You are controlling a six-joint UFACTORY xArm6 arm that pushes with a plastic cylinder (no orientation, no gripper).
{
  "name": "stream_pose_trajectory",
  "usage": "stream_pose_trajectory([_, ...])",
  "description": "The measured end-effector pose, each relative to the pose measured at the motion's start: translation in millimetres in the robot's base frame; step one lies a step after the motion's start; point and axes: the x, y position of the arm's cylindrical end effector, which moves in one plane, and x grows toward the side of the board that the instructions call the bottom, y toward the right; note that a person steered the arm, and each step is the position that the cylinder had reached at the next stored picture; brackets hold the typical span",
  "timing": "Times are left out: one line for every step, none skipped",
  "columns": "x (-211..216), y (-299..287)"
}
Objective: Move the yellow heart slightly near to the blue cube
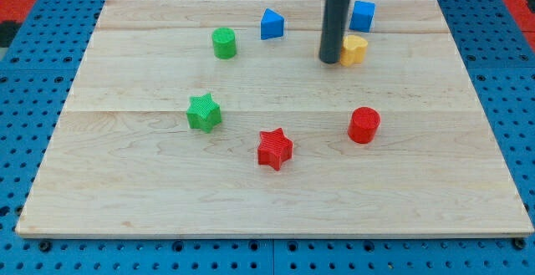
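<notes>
The yellow heart lies near the view's top right on the wooden board. The blue cube sits just above it, a short gap apart. My rod comes down from the top edge and my tip rests on the board right against the heart's left side, partly hiding it.
A blue triangular block and a green cylinder lie to the left of the rod. A green star, a red star and a red cylinder lie lower down. Blue pegboard surrounds the board.
</notes>
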Motion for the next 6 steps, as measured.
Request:
stream_pose_trajectory([-7.2,33.5])
stream_pose_trajectory([-9.4,26.6])
stream_pose_trajectory([6.7,38.0])
stream_pose_trajectory([-1.4,105.2])
stream_pose_trajectory([-46.6,100.4])
stream_pose_trajectory([-70.6,87.4])
